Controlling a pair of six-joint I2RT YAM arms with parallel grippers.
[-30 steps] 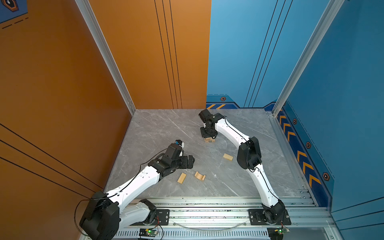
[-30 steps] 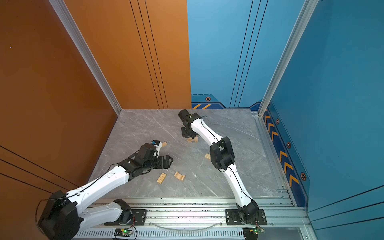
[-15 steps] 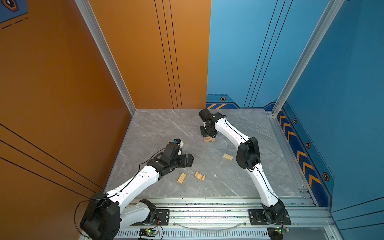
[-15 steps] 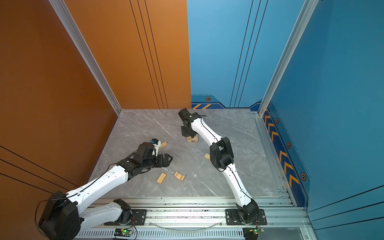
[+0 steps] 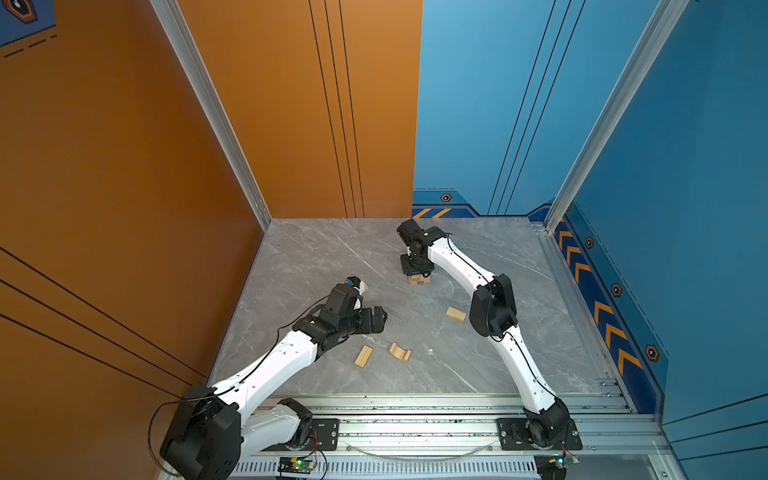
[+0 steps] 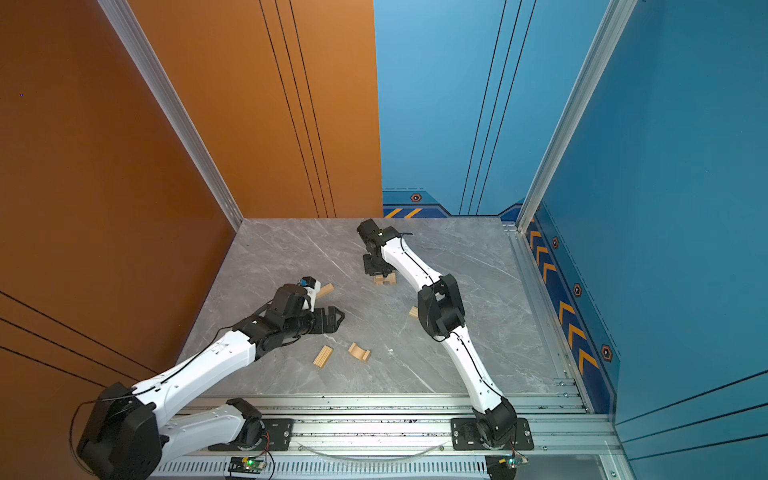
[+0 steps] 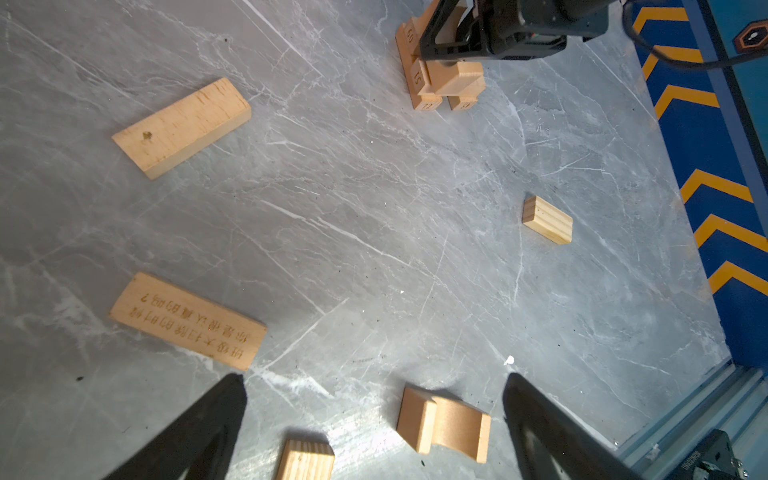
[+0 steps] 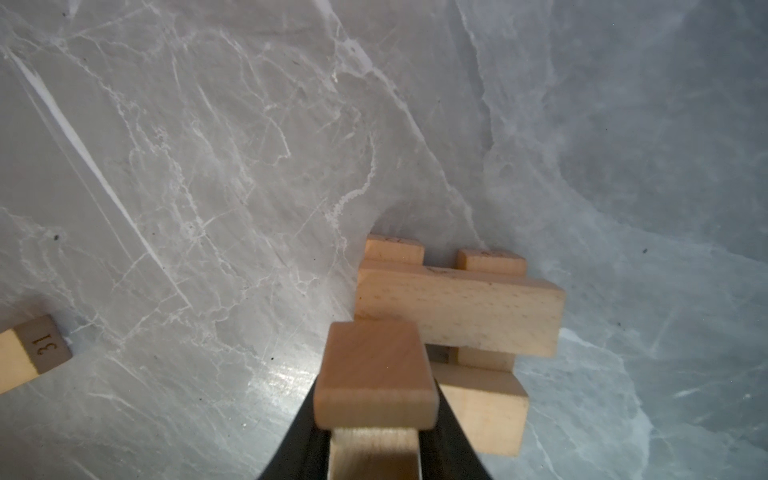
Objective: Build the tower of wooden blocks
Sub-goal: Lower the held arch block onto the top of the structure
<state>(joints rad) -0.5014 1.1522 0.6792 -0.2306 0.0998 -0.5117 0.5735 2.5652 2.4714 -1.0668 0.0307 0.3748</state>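
Gripping 1 block [image 8: 374, 361] tight in the right gripper [image 8: 374, 399], over one side of the low tower [image 8: 457, 307] toward the bench's [image 5: 478, 374] far edge; cannot tell whether touching it. Holding the left gripper [image 7: 374, 378] wide open and empty over the bench's left half, near 1 arch [image 7: 444, 424], well apart from the tower.

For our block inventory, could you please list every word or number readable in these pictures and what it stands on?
"31": on the end face of the loose block, right wrist view.
A line of engraved Chinese characters ending in "?": on the flat bar, upside down in the left wrist view; characters not surely readable.
Numbers on block ends of the tower: too small and tilted to read.
Nothing else readable.
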